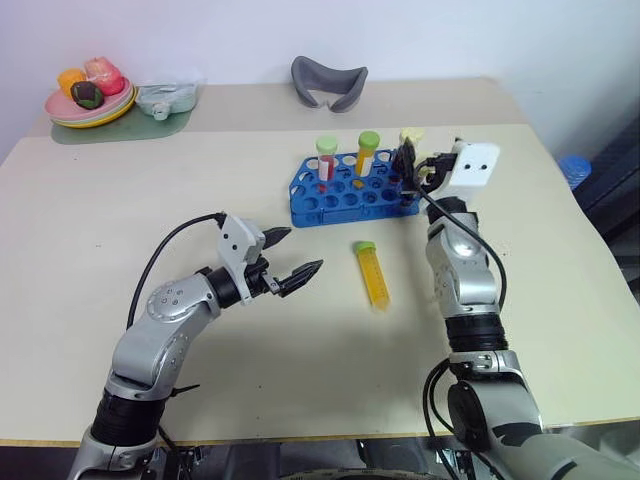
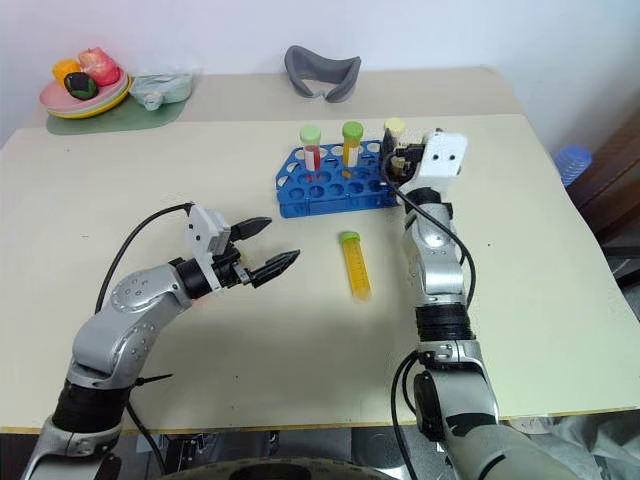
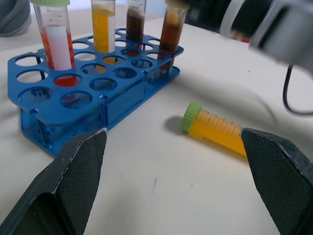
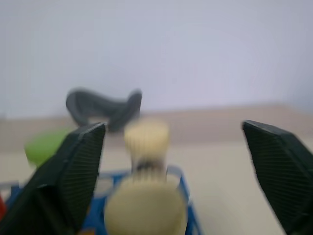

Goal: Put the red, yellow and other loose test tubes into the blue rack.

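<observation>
The blue rack [image 1: 345, 195] stands mid-table, holding a red tube [image 1: 326, 162], a yellow tube [image 1: 366, 158] and two dark brown tubes [image 3: 171, 32] with pale yellow caps [image 4: 145, 209]. One loose yellow-orange test tube [image 1: 373, 273] with a green cap lies flat on the table in front of the rack. My right gripper [image 1: 408, 160] is at the rack's right end, open, its fingers [image 4: 78, 166] standing wide on either side of the pale caps without touching them. My left gripper [image 1: 304, 249] hovers open to the left of the lying tube, nothing between its fingers [image 3: 73, 181].
A plate of toy fruit [image 1: 90, 95] on a green mat and a pale dish [image 1: 165, 97] sit at the far left corner. A grey curved object [image 1: 328, 82] lies behind the rack. The table's right edge [image 1: 590, 250] is near my right arm.
</observation>
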### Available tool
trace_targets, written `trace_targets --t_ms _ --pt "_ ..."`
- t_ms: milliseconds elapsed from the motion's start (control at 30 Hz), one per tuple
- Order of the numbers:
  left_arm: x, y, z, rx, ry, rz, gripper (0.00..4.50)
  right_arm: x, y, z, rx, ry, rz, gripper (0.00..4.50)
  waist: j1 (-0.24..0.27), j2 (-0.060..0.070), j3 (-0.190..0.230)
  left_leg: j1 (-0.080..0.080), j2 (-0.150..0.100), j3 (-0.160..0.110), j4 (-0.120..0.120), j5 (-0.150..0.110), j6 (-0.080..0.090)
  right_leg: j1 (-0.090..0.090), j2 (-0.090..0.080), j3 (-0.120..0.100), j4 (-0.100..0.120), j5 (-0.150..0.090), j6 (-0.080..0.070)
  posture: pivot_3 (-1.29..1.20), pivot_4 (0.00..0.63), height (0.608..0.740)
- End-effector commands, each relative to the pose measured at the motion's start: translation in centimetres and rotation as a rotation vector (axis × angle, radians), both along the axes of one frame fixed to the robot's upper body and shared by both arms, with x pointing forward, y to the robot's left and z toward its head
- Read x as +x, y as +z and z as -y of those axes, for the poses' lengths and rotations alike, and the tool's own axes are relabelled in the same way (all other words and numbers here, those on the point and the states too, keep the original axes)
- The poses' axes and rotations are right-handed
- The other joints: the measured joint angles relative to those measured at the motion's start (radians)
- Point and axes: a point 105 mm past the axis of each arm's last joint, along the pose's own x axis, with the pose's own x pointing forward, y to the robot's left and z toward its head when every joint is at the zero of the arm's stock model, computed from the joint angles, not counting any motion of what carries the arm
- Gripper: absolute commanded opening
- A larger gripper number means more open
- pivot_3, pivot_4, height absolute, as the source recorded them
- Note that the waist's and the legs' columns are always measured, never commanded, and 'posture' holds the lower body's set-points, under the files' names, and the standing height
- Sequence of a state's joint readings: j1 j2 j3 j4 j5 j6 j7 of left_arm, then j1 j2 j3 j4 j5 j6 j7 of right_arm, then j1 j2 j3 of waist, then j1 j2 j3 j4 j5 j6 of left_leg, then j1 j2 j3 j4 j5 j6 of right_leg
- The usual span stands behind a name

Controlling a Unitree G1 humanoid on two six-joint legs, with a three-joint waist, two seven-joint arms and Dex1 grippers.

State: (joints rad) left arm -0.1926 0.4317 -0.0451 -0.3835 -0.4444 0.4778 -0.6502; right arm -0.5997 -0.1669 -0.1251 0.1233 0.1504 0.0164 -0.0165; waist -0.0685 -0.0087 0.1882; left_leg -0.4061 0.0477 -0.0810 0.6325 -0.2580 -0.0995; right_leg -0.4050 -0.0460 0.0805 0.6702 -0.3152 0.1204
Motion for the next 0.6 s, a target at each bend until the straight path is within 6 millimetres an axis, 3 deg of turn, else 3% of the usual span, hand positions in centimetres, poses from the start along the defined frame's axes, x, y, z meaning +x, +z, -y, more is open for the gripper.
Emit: trace_targets --t_ms 33,133,233,367,500,600 --pt "-0.2 0.6 -0.2 -0.005 0.001 0.037 4.50 -2.2 3.4 0.5 -0.057 0.045 0.080 4.41 0.001 0.000 0.000 0.000 0.000 0.000 0.000 0.000 0.000 0.000 0.000 0.000 0.000 0.000 0.000 0.00 0.150 0.740" --pt "-0.2 0.5 -0.3 -0.005 0.005 0.035 4.50 -4.2 4.2 0.2 -0.167 0.186 0.004 4.41 0.004 0.000 0.000 0.000 0.000 0.000 0.000 0.000 0.000 0.000 0.000 0.000 -0.001 0.000 0.000 0.00 0.150 0.740" --pt "-0.1 0.3 -0.6 0.004 0.008 0.028 4.50 -6.4 1.7 -0.5 -0.321 0.371 -0.271 4.41 0.013 0.000 0.000 0.000 0.000 0.000 0.000 0.000 0.001 0.001 0.000 0.000 -0.001 0.000 0.000 0.00 0.150 0.740" --pt "0.3 -0.1 -1.1 0.033 0.007 0.022 4.50 -9.2 -1.8 -1.3 -0.417 0.474 -0.620 4.41 0.007 0.001 0.000 0.001 0.000 0.000 0.000 -0.001 0.001 0.002 0.001 0.000 -0.001 0.000 0.000 0.00 0.150 0.740" --pt "0.7 0.1 -1.3 0.041 0.006 0.028 4.50 -9.9 -3.5 -2.7 -0.412 0.482 -0.833 4.41 0.003 0.001 0.000 0.001 0.000 0.000 0.001 -0.001 0.002 0.002 0.001 0.000 -0.001 0.000 0.000 0.00 0.150 0.740" --pt "1.0 0.4 -1.3 0.043 0.006 0.034 4.50 -9.2 -4.7 -4.5 -0.381 0.512 -0.927 4.41 0.003 0.000 0.000 0.001 0.000 -0.001 0.000 -0.001 0.002 0.002 0.001 0.000 0.000 0.000 0.000 0.00 0.150 0.740"
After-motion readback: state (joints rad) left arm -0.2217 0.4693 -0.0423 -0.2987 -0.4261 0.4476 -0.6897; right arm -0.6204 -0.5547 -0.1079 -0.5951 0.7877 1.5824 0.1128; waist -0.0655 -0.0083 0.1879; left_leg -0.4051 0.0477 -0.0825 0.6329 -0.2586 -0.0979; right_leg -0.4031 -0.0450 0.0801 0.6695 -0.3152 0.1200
